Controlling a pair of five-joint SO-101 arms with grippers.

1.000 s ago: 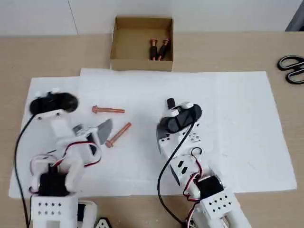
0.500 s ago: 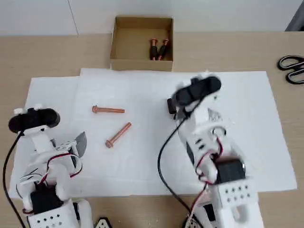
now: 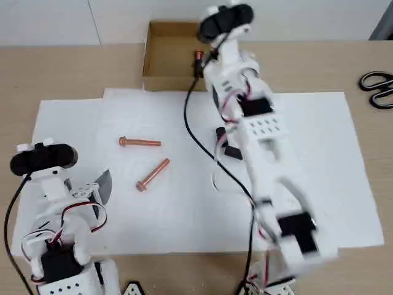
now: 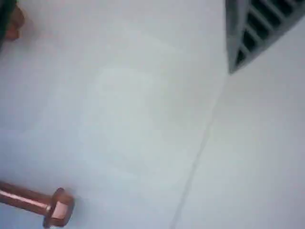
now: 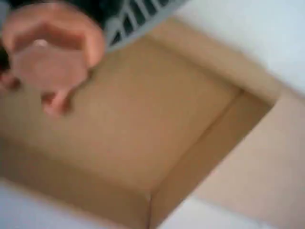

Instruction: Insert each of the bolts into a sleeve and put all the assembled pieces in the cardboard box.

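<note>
Across white sheet [image 3: 319, 160], right gripper [image 5: 71, 33], gripping a bolt [image 5: 47, 55], has swung over cardboard box [image 3: 161, 61]; left gripper [image 3: 98, 184] stays released.

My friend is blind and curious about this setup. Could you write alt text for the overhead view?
The right arm stretches across the table, its tip over an open cardboard box. The left arm stands at the near left corner of a white sheet, where two copper bolts lie loose.

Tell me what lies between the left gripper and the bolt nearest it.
Nothing but bare white sheet: in the high view the left gripper and the nearest bolt are apart.
</note>
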